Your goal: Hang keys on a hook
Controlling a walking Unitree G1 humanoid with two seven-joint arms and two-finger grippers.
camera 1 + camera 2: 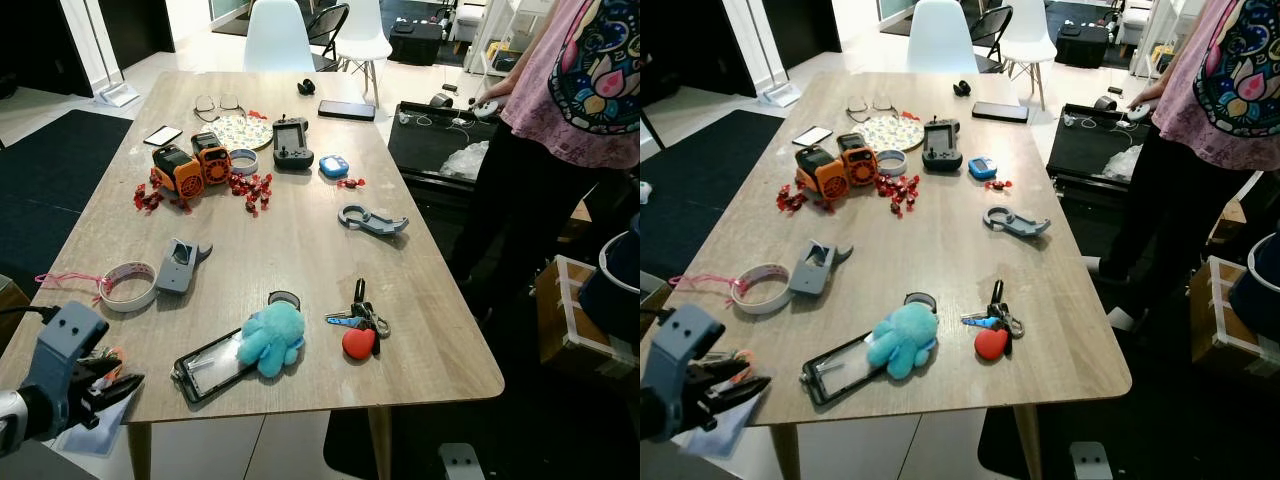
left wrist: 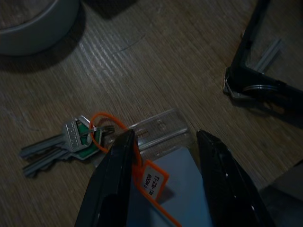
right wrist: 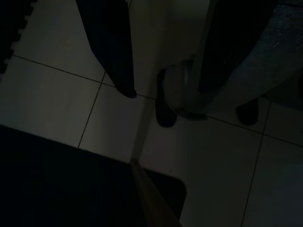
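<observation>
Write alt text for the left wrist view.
The left pincer, fingers apart, hovers over a small bunch of keys with an orange loop and tag, lying on a wooden table. A clear plastic piece lies beside the keys.

Two silver keys (image 2: 52,146) lie flat on the wooden worktop (image 2: 165,61). An orange loop and tag (image 2: 150,180) join them.

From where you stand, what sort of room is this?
Probably a home dining area used as a workspace: a long wooden table cluttered with odds and ends, white chairs at its far end, tiled floor.
</observation>
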